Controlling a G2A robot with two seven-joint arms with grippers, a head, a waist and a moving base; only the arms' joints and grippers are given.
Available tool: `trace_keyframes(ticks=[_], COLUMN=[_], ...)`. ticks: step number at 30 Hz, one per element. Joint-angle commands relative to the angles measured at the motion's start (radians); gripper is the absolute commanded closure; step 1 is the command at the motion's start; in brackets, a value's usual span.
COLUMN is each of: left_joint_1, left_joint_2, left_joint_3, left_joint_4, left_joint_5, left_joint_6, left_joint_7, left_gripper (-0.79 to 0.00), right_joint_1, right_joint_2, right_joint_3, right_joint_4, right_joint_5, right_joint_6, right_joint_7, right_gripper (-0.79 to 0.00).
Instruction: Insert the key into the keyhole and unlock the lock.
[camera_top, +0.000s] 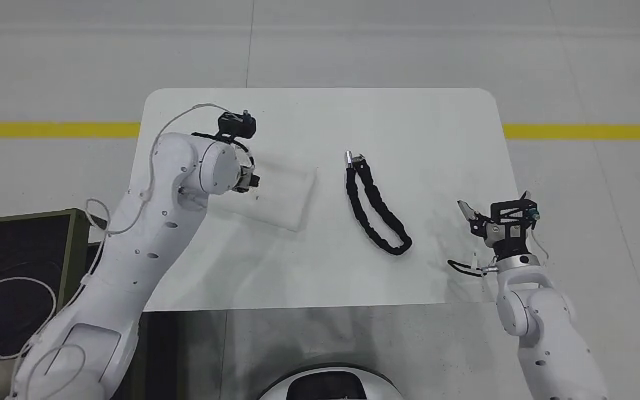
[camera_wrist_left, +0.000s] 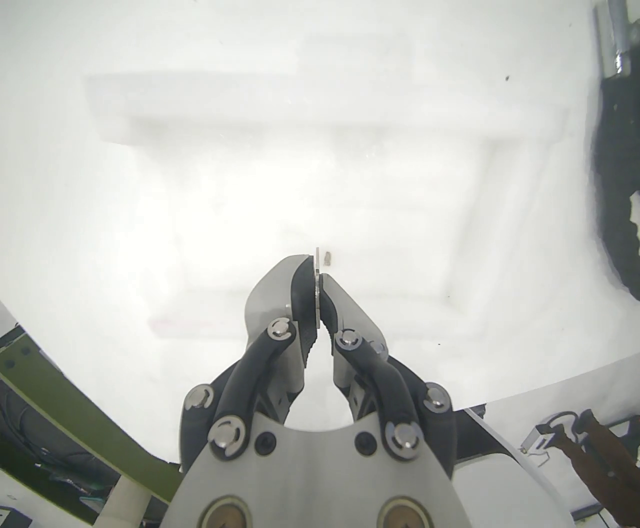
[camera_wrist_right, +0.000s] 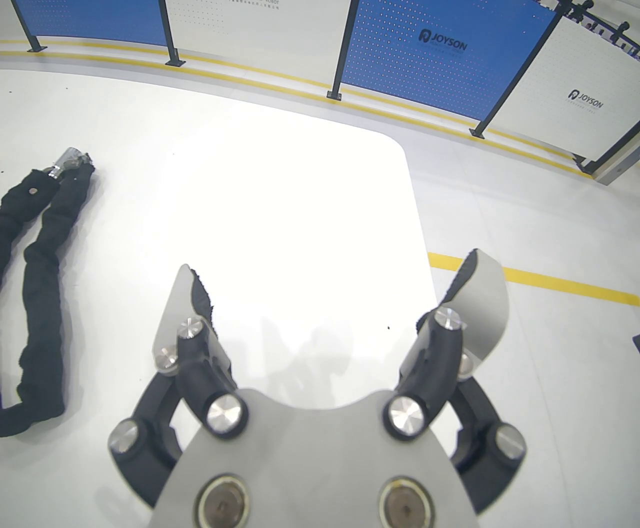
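A thin metal key (camera_wrist_left: 317, 282) is pinched edge-on in my left gripper (camera_wrist_left: 318, 280), which is shut on it just above a white foam tray (camera_wrist_left: 310, 165). From above, that gripper (camera_top: 248, 180) sits over the tray's (camera_top: 285, 198) left end. The black fabric-covered chain lock (camera_top: 376, 210) lies in a loop at the table's middle, to the right of the tray, its metal lock head (camera_top: 352, 158) at the far end. My right gripper (camera_wrist_right: 332, 265) stands open and holds nothing, near the table's front right edge (camera_top: 470, 242), to the right of the chain (camera_wrist_right: 40, 280).
The white table (camera_top: 430, 120) has rounded corners, and its right edge runs close beside the right gripper. A dark box with cables (camera_top: 35, 280) stands off the table at the left. Yellow floor tape (camera_top: 565, 131) crosses behind the table.
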Motion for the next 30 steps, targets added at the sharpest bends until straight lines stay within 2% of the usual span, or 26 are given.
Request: trace_keyframes(ticks=[1, 3, 6, 10, 14, 18, 27, 28, 30], left_joint_1=[0.024, 0.062, 0.129, 0.248, 0.290, 0.284, 0.285, 0.285, 0.285], left_joint_2=[0.002, 0.003, 0.000, -0.009, -0.018, -0.015, -0.014, -0.014, -0.014], left_joint_3=[-0.088, -0.172, -0.307, -0.471, -0.518, -0.524, -0.525, -0.525, -0.525], left_joint_4=[-0.030, -0.064, -0.099, 0.000, 0.179, 0.293, 0.298, 0.298, 0.298], left_joint_5=[-0.077, -0.188, -0.444, -0.851, -1.166, -1.244, -1.242, -1.242, -1.242], left_joint_6=[0.016, 0.060, 0.095, -0.077, -0.254, -0.371, -0.376, -0.376, -0.376], left_joint_7=[0.016, 0.060, 0.142, 0.303, 0.311, 0.260, 0.256, 0.256, 0.256], left_gripper=[0.000, 0.000, 0.000, 0.000, 0.000, 0.000, 0.000, 0.000, 0.000], right_joint_1=[0.000, 0.000, 0.000, 0.000, 0.000, 0.000, 0.001, 0.008, 0.053], right_joint_2=[0.000, 0.000, 0.000, 0.000, 0.000, 0.000, 0.000, 0.000, 0.002], right_joint_3=[0.000, 0.000, 0.000, 0.000, 0.000, 0.000, -0.001, -0.018, -0.044], right_joint_4=[0.000, 0.000, 0.000, 0.000, 0.000, 0.000, 0.000, -0.022, -0.077], right_joint_5=[0.000, 0.000, 0.000, 0.000, 0.000, 0.000, -0.002, 0.014, 0.072], right_joint_6=[0.000, 0.000, 0.000, 0.000, 0.000, 0.000, -0.003, -0.047, -0.152], right_joint_7=[0.000, 0.000, 0.000, 0.000, 0.000, 0.000, 0.003, 0.029, 0.165], right_gripper=[-0.785, -0.785, -0.785, -0.785, -0.785, -0.785, -0.785, -0.785, -0.785])
